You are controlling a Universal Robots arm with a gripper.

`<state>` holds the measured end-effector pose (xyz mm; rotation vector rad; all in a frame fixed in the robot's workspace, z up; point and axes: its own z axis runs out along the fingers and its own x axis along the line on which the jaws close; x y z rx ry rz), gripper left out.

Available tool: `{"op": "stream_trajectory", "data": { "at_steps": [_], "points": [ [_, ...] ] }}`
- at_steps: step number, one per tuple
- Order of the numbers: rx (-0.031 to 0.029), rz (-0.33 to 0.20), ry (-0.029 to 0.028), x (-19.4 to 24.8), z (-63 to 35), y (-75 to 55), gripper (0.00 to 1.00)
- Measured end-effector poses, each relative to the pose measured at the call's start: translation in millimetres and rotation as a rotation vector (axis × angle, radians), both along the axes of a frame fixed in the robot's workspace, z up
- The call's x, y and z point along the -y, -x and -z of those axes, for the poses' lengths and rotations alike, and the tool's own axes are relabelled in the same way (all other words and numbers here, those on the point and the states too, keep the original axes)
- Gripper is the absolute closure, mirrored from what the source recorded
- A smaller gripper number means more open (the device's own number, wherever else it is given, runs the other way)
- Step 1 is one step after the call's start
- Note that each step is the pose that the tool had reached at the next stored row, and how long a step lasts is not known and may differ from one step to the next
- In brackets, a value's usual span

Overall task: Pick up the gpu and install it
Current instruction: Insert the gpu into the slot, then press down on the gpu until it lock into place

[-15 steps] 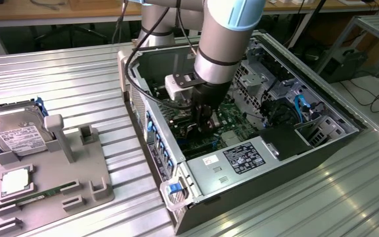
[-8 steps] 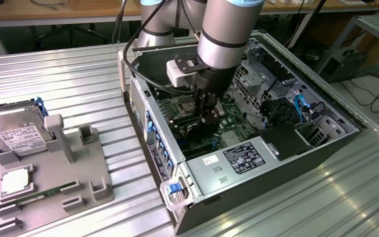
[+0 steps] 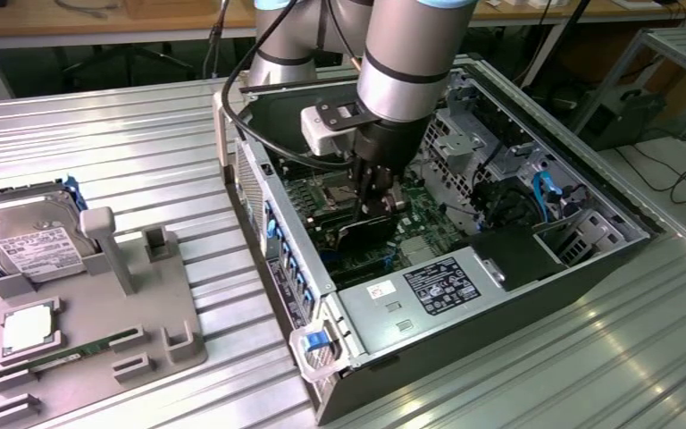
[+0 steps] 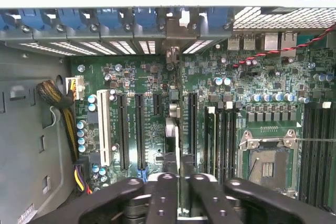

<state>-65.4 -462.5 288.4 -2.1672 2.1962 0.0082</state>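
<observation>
The gpu (image 3: 361, 234) stands on edge inside the open computer case (image 3: 611, 210), dark and low over the green motherboard. In the wrist view the gpu (image 4: 172, 129) appears edge-on as a thin strip along a long black slot, with its silver bracket reaching the rear slot openings. My gripper (image 3: 381, 204) reaches straight down into the case onto the card's upper edge. In the wrist view the black fingers (image 4: 164, 198) of the gripper (image 4: 182, 182) sit close together with the card's edge running in between them.
Other black expansion slots (image 4: 140, 129) and an empty CPU socket (image 4: 265, 163) lie on either side of the card. At the exterior view's left, a grey fixture (image 3: 140, 313) holds a silver hard drive (image 3: 33, 241), a CPU (image 3: 28, 326) and a RAM stick (image 3: 75, 353). Cables hang by the arm.
</observation>
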Motion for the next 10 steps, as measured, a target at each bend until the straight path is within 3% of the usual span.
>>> {"op": "stream_trajectory", "data": {
  "at_steps": [1, 10],
  "points": [
    [0.0000, 0.000, -0.0001, 0.0, 0.0, 0.0, 0.89],
    [0.0000, 0.000, 0.0000, 0.0, 0.0, 0.0, 0.89]
  ]
}}
